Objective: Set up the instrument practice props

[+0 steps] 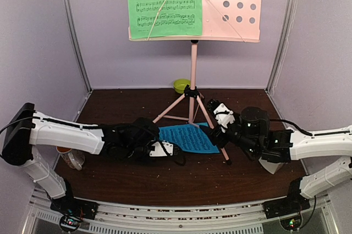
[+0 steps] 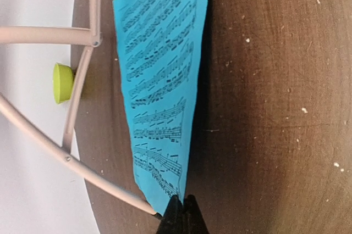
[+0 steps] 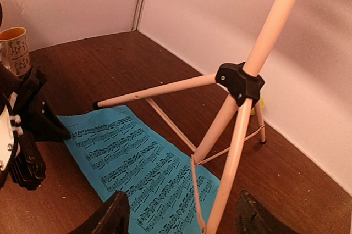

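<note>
I'm watching my left claw [image 2: 181, 215] clenching the near corner of the blue sheet [image 2: 162, 80], my right claw [image 3: 184, 206] gaping astride a leg of the pink stand [image 3: 235, 129], the lime bowl [image 1: 181, 85] beyond showing its inside, and only the overhead showing the green sheet [image 1: 164, 3] on the desk.

The dark brown wooden table [image 1: 137, 176] is dotted with pale crumbs. The pink music stand [image 1: 193, 63] stands on it toward the back, on three splayed legs. The blue music sheet [image 1: 187, 137] lies print up in front of the pole, one tripod leg crossing over it, and one long edge seems slightly lifted off the wood. A lime-green bowl [image 1: 181, 85] sits at the far edge behind the stand. A mug [image 3: 14, 50] stands at the left side.
</note>
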{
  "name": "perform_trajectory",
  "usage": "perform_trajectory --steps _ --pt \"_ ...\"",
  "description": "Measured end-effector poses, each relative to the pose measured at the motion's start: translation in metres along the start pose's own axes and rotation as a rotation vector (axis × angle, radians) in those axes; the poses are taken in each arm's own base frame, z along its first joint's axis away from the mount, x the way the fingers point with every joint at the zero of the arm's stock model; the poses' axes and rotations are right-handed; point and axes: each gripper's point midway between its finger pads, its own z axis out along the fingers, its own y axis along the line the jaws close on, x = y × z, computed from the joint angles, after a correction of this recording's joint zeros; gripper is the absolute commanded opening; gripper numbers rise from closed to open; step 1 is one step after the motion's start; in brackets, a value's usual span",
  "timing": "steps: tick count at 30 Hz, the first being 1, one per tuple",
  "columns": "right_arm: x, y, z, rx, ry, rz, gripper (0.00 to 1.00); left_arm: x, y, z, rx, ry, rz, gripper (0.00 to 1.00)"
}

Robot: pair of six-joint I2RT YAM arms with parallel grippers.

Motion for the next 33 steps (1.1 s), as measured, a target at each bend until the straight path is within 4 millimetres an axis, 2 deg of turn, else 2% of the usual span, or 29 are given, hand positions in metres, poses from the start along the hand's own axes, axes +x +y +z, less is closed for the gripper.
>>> perform_trajectory --steps 7,13,17,21,26,29,33 --pt "0.006 0.022 0.002 -0.144 0.022 0.034 0.88 -0.005 0.022 -0.051 -0.113 -0.077 0.01 0.0" --pt "-0.01 0.029 -0.001 -0.254 0.003 0.084 0.91 -0.009 0.049 -0.097 -0.2 -0.176 -0.016 0.0" --pt "-0.025 0.039 -0.009 -0.34 -0.024 0.093 0.91 -0.014 0.059 -0.118 -0.236 -0.218 0.006 0.0" --pt "-0.046 0.044 -0.02 -0.425 -0.067 0.135 0.91 -0.025 0.062 -0.14 -0.29 -0.266 0.098 0.0" --pt "-0.075 0.022 -0.033 -0.463 -0.158 0.243 0.91 -0.039 0.059 -0.158 -0.377 -0.292 0.238 0.0" --pt "-0.081 0.018 -0.033 -0.493 -0.182 0.271 0.92 -0.054 0.051 -0.173 -0.411 -0.342 0.325 0.0" --pt "-0.08 0.027 -0.029 -0.593 -0.184 0.315 0.94 -0.073 0.049 -0.209 -0.457 -0.463 0.378 0.0"
